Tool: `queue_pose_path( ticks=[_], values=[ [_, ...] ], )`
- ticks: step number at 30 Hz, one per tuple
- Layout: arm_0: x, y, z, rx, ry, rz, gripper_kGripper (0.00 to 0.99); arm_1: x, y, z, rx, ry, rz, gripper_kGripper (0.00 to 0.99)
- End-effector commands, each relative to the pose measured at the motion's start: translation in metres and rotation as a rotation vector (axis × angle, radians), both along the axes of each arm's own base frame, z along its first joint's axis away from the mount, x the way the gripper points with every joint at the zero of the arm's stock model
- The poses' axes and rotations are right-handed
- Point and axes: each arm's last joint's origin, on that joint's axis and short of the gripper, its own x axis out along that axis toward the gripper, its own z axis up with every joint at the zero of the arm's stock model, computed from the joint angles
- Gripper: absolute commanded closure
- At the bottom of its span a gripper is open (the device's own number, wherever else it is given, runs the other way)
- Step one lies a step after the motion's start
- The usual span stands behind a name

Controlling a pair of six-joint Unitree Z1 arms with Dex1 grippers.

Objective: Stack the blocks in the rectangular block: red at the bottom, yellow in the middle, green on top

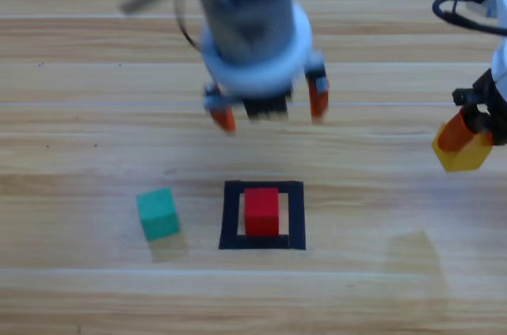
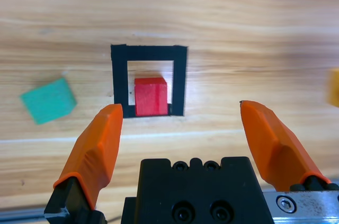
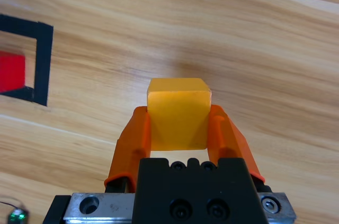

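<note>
Though unlabelled, yellow cube [image 3: 178, 119] between fingers [image 3: 131, 142]

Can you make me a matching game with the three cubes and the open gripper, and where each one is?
Things:
1. red cube
2. yellow cube
3. green cube
4. left gripper

Places:
A. lying loose on the table, left of the tape square
B. above the table, jaws open and empty
C. inside the black tape square
D. clamped in the right gripper

Pairs: 1-C, 2-D, 3-A, 4-B
</note>
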Motion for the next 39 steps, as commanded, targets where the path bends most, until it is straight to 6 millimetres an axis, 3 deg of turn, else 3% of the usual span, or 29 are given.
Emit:
queue_pose_path(
  ticks=[1,7,16,32,39],
  values=[
    [-0.021,0.064,0.040,-0.008,-0.040,0.086,0.044,-0.010,0.020,0.005,0.011,0.069,-0.036,0.965],
    [-0.048,0.099,0.035,0.029,-0.018,0.149,0.044,-0.015,0.075,0.000,-0.001,0.130,-0.026,0.965],
    [-0.061,0.130,0.019,0.032,0.002,0.178,0.044,-0.014,0.153,-0.013,-0.046,0.186,-0.004,0.965],
    [-0.071,0.163,0.015,0.003,0.011,0.217,0.044,-0.020,0.229,-0.039,-0.124,0.187,0.012,0.964],
    [-0.075,0.167,0.017,-0.010,0.008,0.217,0.042,-0.014,0.237,-0.045,-0.137,0.170,-0.016,0.965]
  ],
)
